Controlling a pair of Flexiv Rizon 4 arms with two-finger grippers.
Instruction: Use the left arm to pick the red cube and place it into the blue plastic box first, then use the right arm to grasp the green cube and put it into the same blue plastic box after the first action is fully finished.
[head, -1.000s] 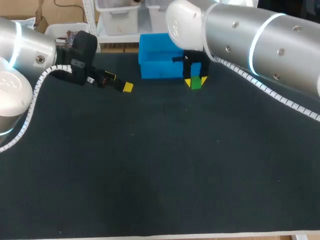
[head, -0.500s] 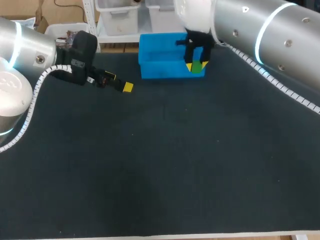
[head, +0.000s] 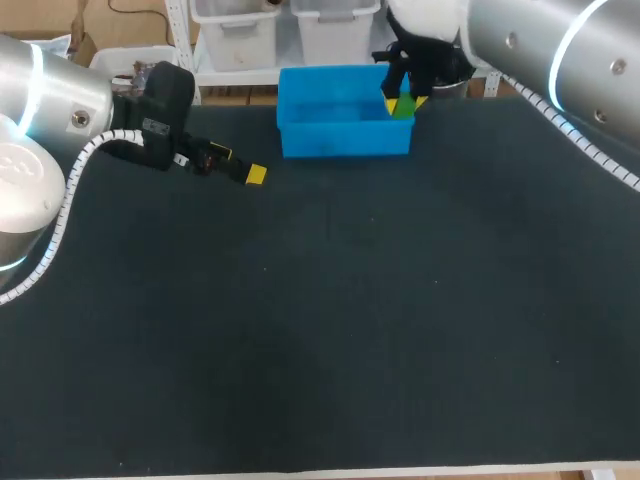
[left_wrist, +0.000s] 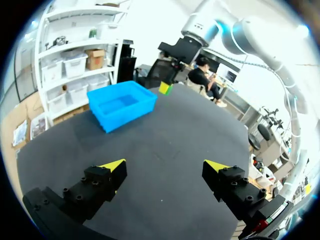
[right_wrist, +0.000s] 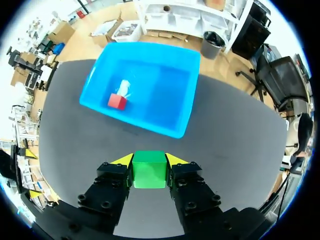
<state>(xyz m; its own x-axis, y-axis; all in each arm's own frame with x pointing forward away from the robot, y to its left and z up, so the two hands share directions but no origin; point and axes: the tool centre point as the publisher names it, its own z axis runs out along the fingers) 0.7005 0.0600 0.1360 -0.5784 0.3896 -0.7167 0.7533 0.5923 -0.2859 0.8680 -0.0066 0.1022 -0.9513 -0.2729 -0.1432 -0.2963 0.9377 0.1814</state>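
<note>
right end effector (right_wrist: 149, 161) closed (left end effector (left_wrist: 165, 166) wide open)

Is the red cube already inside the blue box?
Inside: the right wrist view shows the red cube resting on the blue box floor.

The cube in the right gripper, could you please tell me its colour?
The cube is green, clearest in the right wrist view.

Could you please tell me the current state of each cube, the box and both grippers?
blue plastic box: upright, open at the top, with the red cube in it.
red cube: resting on the box floor, nothing gripping it.
right gripper: shut on the green cube.
green cube: held in the air, not yet in the box.
left gripper: open and empty.
</note>
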